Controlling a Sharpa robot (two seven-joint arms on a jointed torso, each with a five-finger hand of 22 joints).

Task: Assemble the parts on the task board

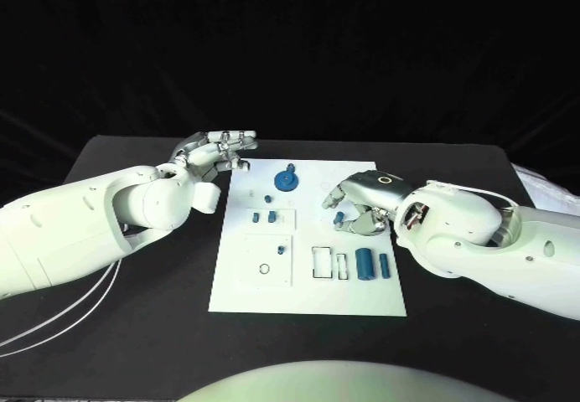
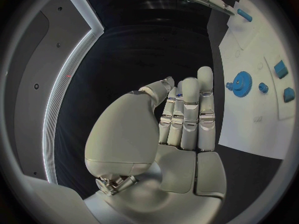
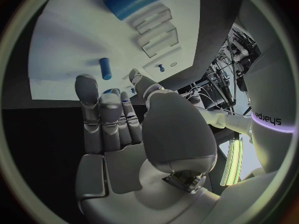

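Observation:
The white task board (image 1: 308,289) lies mid-table. On it sit a blue gear (image 1: 287,180), two small blue blocks (image 1: 265,216), a blue cylinder (image 1: 365,265) and a thinner blue pin (image 1: 385,265). My right hand (image 1: 359,201) hovers over the board's right side, fingers pointing down and apart. A small blue peg (image 1: 339,218) sits just off its fingertips; the right wrist view shows this peg (image 3: 106,68) free on the board. My left hand (image 1: 215,151) floats off the board's far left corner, fingers extended, holding nothing. The left wrist view shows the gear (image 2: 241,82) to the side of this hand (image 2: 187,114).
Empty rectangular slots (image 1: 323,261) lie beside the blue cylinder, and an oval hole (image 1: 265,270) and a small blue part (image 1: 282,249) on the board's left half. Black table (image 1: 145,335) surrounds the board. White cables (image 1: 73,322) hang under my left arm.

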